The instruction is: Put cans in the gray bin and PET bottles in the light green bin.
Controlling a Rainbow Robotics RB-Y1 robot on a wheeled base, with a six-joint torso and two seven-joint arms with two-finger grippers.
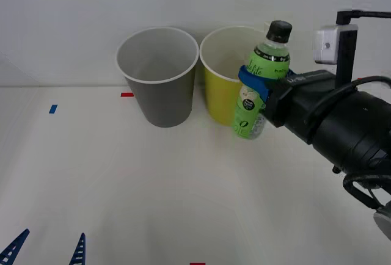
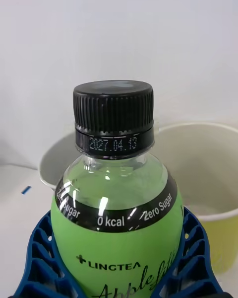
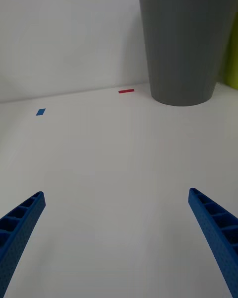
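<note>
Gripping the PET bottle (image 1: 263, 82) upright, the right end effector (image 1: 259, 88) holds it just before the light green bin (image 1: 221, 85), beside the gray bin (image 1: 159, 79); the left end effector (image 1: 46, 248) idles wide at the surface's near edge.

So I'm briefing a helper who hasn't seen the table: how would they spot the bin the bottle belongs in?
Two round bins stand side by side at the back of the white table, against the wall. The light green bin is the right one, directly behind the PET bottle held upright by the right gripper. Its yellow-green wall distinguishes it from the gray bin.
</note>
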